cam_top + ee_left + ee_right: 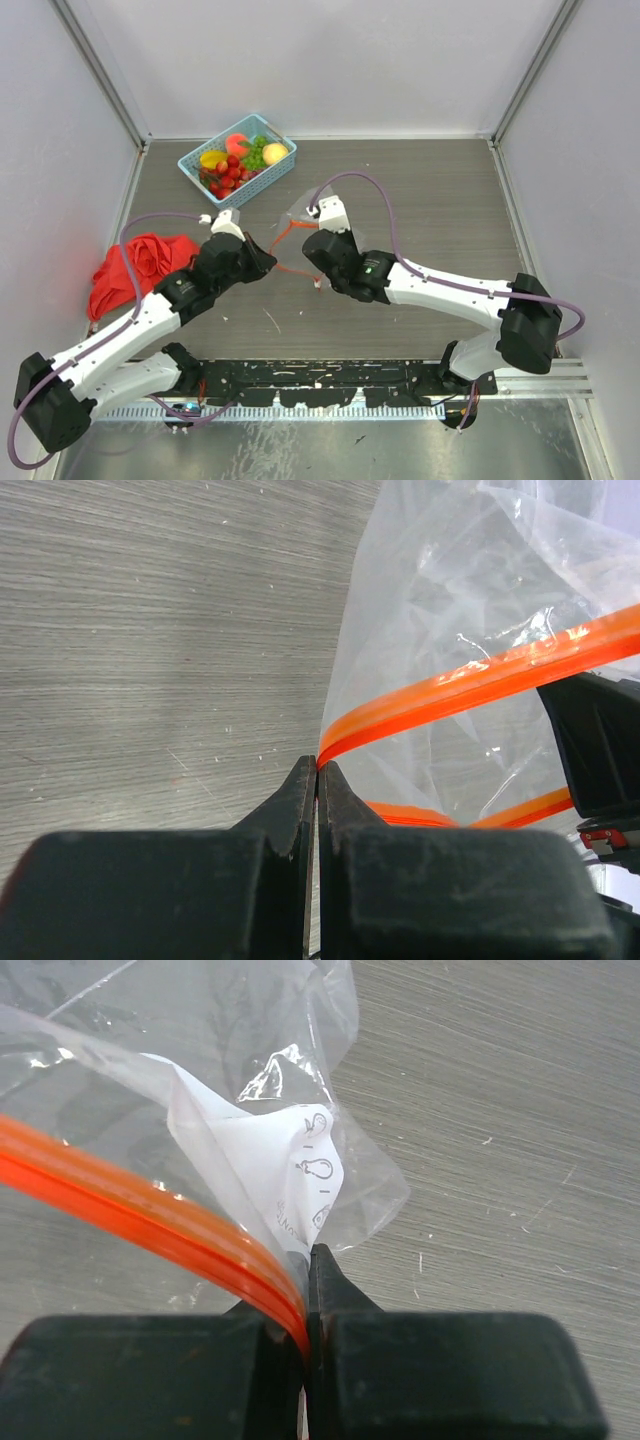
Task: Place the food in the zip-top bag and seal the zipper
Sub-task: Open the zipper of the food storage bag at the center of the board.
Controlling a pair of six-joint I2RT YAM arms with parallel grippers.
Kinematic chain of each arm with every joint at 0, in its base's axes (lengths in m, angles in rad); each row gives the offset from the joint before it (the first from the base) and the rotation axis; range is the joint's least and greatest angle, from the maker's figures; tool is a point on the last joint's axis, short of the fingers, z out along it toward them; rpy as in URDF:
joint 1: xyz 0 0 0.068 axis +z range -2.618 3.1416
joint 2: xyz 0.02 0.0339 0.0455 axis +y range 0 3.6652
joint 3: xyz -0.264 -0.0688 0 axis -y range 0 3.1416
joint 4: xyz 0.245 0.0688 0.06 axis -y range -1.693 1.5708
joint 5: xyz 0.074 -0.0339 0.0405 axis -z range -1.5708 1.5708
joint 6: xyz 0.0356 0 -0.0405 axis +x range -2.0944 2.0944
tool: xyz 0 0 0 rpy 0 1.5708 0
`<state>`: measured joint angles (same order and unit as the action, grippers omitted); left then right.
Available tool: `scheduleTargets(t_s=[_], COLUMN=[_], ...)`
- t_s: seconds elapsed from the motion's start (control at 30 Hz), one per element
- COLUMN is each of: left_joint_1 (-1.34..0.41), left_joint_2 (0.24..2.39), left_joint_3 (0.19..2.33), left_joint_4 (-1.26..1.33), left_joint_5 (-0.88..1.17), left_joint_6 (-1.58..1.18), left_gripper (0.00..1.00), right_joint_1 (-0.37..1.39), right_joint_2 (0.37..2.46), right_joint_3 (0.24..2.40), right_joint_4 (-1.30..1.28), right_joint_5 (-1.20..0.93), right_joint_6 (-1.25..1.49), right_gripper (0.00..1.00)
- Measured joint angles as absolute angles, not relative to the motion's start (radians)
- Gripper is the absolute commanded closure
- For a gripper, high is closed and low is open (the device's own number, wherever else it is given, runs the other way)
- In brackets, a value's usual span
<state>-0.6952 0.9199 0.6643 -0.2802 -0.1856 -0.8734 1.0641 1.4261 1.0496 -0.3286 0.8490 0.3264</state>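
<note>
Left tool (317,772) pinched shut on one zipper (480,678) end, right tool (306,1265) on the other. Clear wrinkly bag (450,570), white label (275,1165), spans between tools, mouth gaping. Food (232,172) sits beyond both, in basket (205,190).

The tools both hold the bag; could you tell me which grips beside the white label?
The right tool: the white label sits at its tips, whereas the left tool pinches bare zipper.
</note>
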Motion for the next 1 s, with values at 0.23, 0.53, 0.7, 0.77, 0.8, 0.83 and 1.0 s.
scheduleTargets(t_s=[0.23, 0.53, 0.7, 0.77, 0.8, 0.83, 1.0], left_joint_1=[-0.695, -0.695, -0.695, -0.695, -0.695, -0.695, -0.695], left_joint_2=[0.963, 1.048, 1.072, 1.083, 1.089, 1.095, 1.128], left_joint_3=[0.664, 0.674, 0.702, 0.714, 0.719, 0.723, 0.758], left_joint_4=[-0.229, -0.167, -0.144, -0.138, -0.136, -0.135, -0.157], left_joint_5=[-0.135, -0.076, -0.06, -0.071, -0.08, -0.087, -0.133], left_joint_6=[-0.867, -0.867, -0.874, -0.872, -0.87, -0.872, -0.847], left_gripper=[0.73, 0.58, 0.61, 0.74, 0.84, 0.92, 1.0], right_joint_1=[1.063, 1.063, 1.063, 1.063, 1.063, 1.063, 1.06], right_joint_2=[1.423, 1.424, 1.426, 1.426, 1.427, 1.428, 1.444], right_joint_3=[1.069, 1.092, 1.092, 1.092, 1.092, 1.092, 1.094], right_joint_4=[-0.323, -0.318, -0.311, -0.305, -0.303, -0.301, -0.312], right_joint_5=[0.775, 0.721, 0.689, 0.674, 0.669, 0.666, 0.689], right_joint_6=[0.316, 0.303, 0.297, 0.294, 0.291, 0.289, 0.275], right_gripper=[0.99, 0.99, 0.97, 0.96, 0.96, 0.96, 0.97])
